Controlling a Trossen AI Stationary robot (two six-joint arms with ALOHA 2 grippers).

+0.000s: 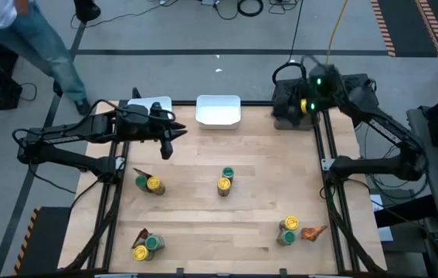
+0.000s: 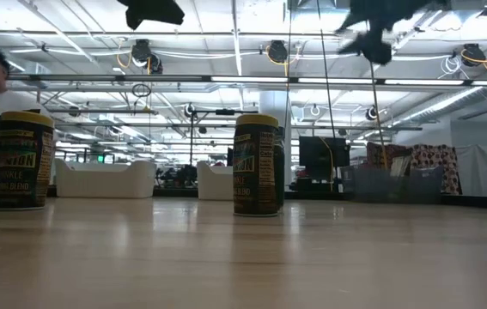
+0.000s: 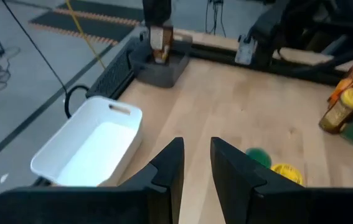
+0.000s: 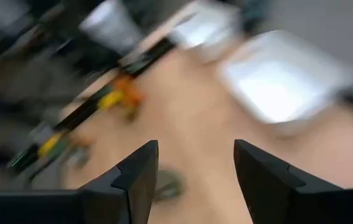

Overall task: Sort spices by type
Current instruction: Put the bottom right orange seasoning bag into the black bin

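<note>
Nearest the low camera stands a dark spice jar [image 2: 256, 166] with a yellow lid and a printed label, upright on the wooden bench [image 2: 312, 257]; a second like it [image 2: 21, 161] stands at the far left of that view. From above, the spices lie in four loose groups. At mid-bench a yellow-lidded jar [image 1: 224, 185] touches a green-lidded jar [image 1: 228, 173]. Toward the left, another yellow-lidded jar [image 1: 154, 184] sits with a green one [image 1: 140, 182] and a brown pointed packet [image 1: 139, 172]. At the near left corner sits a similar trio [image 1: 146, 245]. At the near right, two jars [image 1: 287, 231] stand beside an orange packet [image 1: 313, 231].

The left pincer [image 1: 174, 133] hangs over the far-left part of the bench, empty, its fingers [image 3: 171, 169] parted by a narrow gap. A white tray [image 1: 219, 110] lies at the far edge, another [image 1: 154, 104] behind the left arm. The right pincer [image 4: 195, 163] is up near the far right corner, fingers partly open and holding nothing.

The jars look rigid, light and smooth-walled, so a squeeze across the round body just under the lid should hold best; the glossy label may slip under a weak grip. Touching neighbours leave little room for a finger between them. The packets look thin and crushable, better pinched at the pointed end.
</note>
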